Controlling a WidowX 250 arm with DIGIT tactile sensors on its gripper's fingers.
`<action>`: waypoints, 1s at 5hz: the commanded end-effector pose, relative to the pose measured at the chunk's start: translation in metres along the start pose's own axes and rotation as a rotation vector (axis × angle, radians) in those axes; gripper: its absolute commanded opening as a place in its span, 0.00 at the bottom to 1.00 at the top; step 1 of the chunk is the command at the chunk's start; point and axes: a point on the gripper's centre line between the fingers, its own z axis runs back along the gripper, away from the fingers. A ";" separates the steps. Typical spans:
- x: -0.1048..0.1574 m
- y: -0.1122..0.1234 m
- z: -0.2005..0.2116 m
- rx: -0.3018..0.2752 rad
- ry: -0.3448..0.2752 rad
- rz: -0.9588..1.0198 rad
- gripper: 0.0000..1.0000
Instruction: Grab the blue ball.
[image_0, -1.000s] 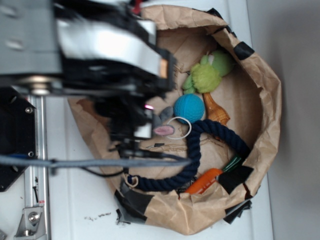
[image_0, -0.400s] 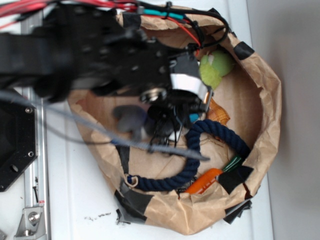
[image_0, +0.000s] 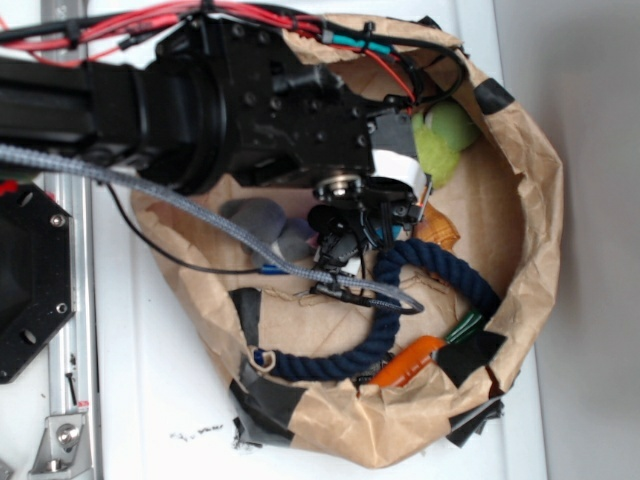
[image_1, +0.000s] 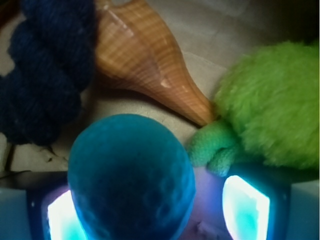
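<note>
Blue ball (image_1: 131, 177) fills the wrist view's lower middle, lying between the two glowing fingers (image_1: 245, 206) of the gripper (image_1: 152, 212). The fingers stand apart, one at about 7 o'clock of the ball and the other at 4 o'clock, not yet pressing it as far as can be seen.

Going by size in the exterior view: the crumpled brown paper bag (image_0: 530, 200) holds everything. The black arm has swung in over it from 10 o'clock within the last second and dropped, so it now hides the ball that lay open to view before. The dark navy rope ring (image_0: 440, 265) curls at the ball's 5 o'clock, the lime-green plush toy (image_0: 440, 140) sits at 1 o'clock, and the orange shell (image_1: 145, 60) lies just beyond.

That descent suggests the reach is done and closing is what remains.

No brand, label or writing can be read anywhere.
</note>
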 end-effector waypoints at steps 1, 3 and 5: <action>0.025 -0.010 0.059 0.047 -0.122 0.067 0.00; 0.042 -0.008 0.156 0.188 -0.022 0.318 0.00; 0.037 -0.005 0.158 0.078 0.004 0.487 0.00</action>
